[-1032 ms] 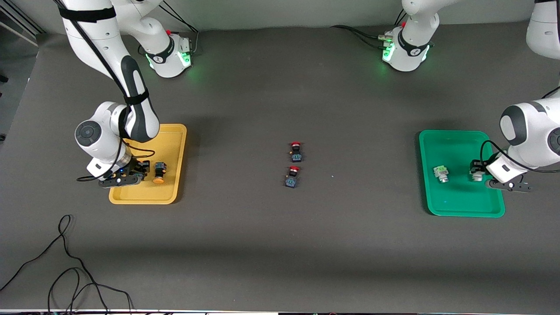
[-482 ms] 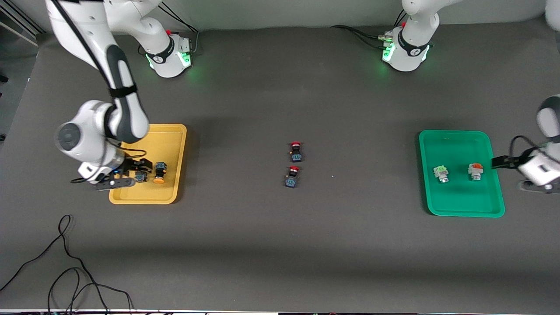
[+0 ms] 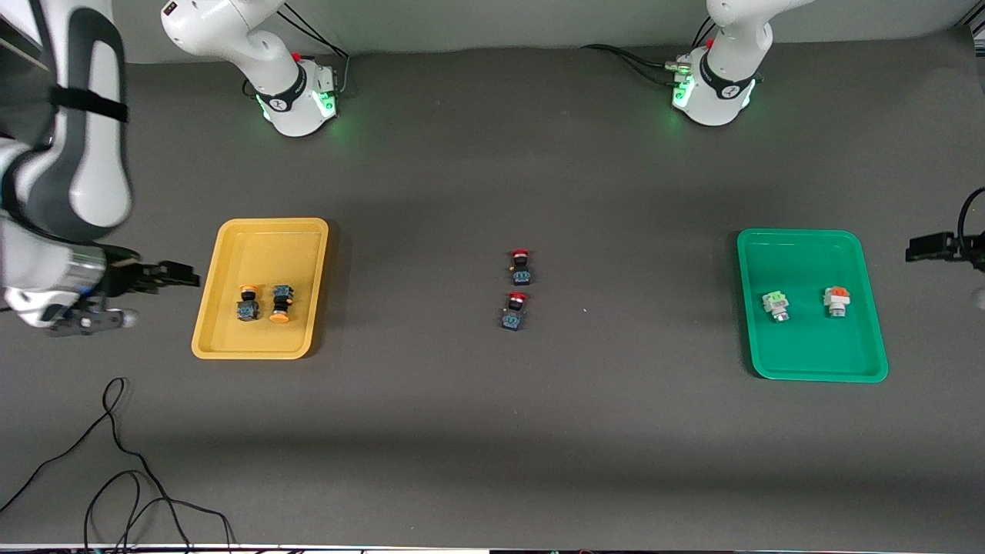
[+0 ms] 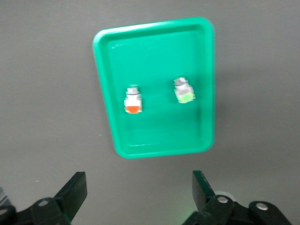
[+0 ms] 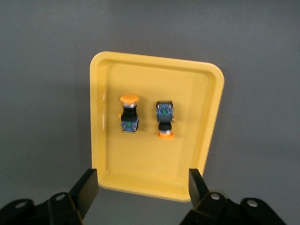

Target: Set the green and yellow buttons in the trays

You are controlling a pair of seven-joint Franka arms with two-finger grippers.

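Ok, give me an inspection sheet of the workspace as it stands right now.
Surface: dark grey table, flat.
Job's things: two yellow-capped buttons in the yellow tray; pale-green button and orange-capped button in the green tray.
Clutter: two red-capped buttons mid-table, outside both trays.
Grippers: right gripper open, empty, beside the yellow tray; left gripper open, empty, beside the green tray.
Cables: black cable loose at the right arm's end.
Surroundings: nothing seen.
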